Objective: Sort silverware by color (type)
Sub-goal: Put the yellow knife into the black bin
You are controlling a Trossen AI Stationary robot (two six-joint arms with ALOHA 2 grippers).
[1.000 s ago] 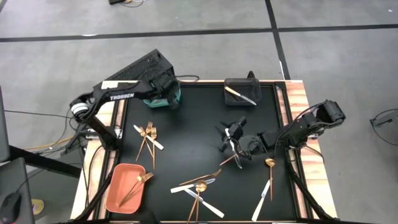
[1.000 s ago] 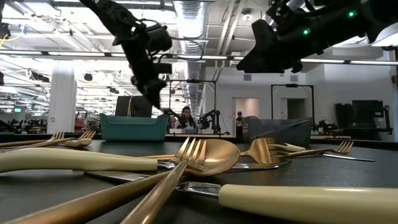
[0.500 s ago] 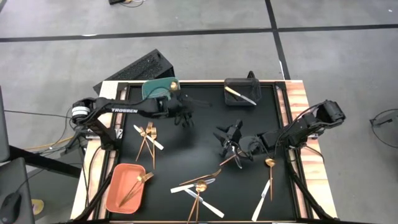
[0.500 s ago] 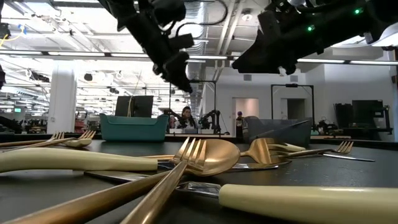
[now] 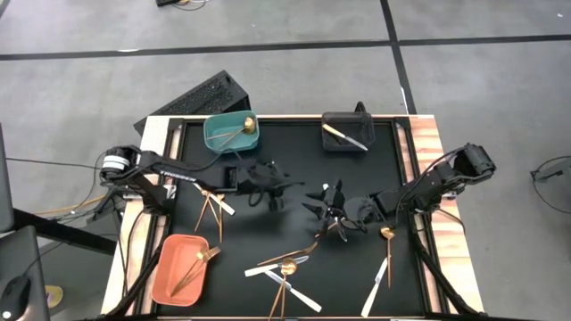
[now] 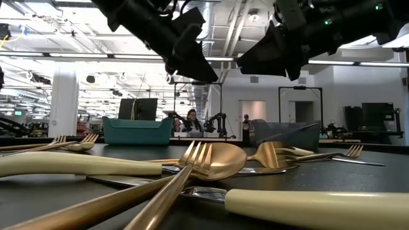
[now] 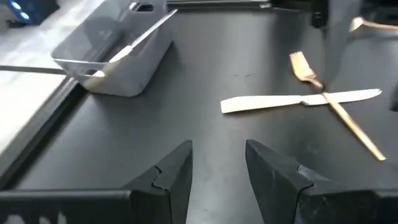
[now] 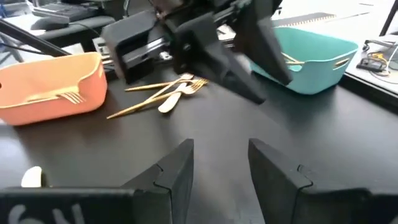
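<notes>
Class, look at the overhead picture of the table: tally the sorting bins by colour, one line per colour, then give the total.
Teal bin: 1
Salmon bin: 1
Black bin: 1
Total: 3 bins

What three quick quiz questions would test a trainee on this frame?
1. True or false: the teal bin holds a gold spoon.
2. Which bin holds a knife? A) salmon B) black C) teal
3. Fill in: both end effectors hover over the mat, fingers ____ and holding nothing.

Key: 1 true; 2 B, the black bin; 3 open, left end effector, right end effector. The salmon bin holds a fork.
</notes>
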